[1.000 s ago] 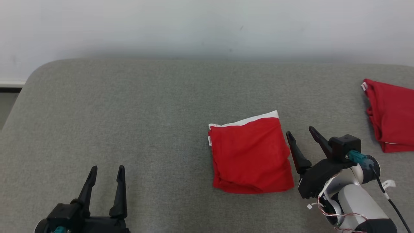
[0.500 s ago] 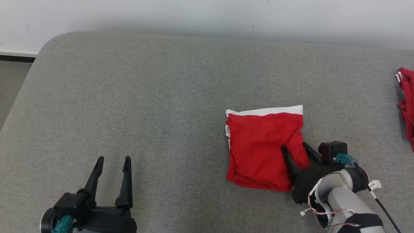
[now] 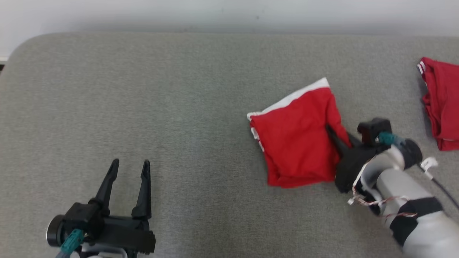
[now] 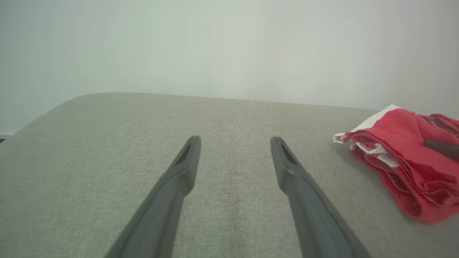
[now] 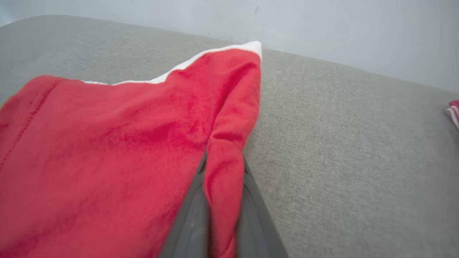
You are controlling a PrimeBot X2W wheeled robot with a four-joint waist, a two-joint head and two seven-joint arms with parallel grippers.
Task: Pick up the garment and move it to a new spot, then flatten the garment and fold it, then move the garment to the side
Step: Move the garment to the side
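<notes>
- Across the broad grey cushion (image 3: 161,107), the folded red garment (image 3: 297,143) had swung round since a moment before. Its white band (image 3: 290,98), level then, now slanted up toward the far right. The bundle lay right of centre, its near edge down on the fabric.
- That bundle looked to me the biggest worry. It was held by one side alone, so a lift could let the loose layers sag open and undo the fold.
- A second red garment (image 3: 443,104) lay well apart at the far right. If the bundle were carried that way and set down carelessly, the two could end up overlapping and muddled.
- At the bundle's right edge, the right gripper (image 3: 335,134) had gone from spread to clenched, pinching a raised ridge of red cloth. From its own wrist camera only a narrow fold sat between the fingers. I judged it might have caught just the upper layers, which could peel away from the rest or slip free.
- Over bare cushion at the near left, the left gripper (image 3: 131,163) hung released, its fingers apart. It was well apart from the cloth and gave the far side no support.
- Smallest of all, the stacked hems (image 4: 362,145) on the bundle's left looked loose, and dragging them over the rough weave could ruck them.
</notes>
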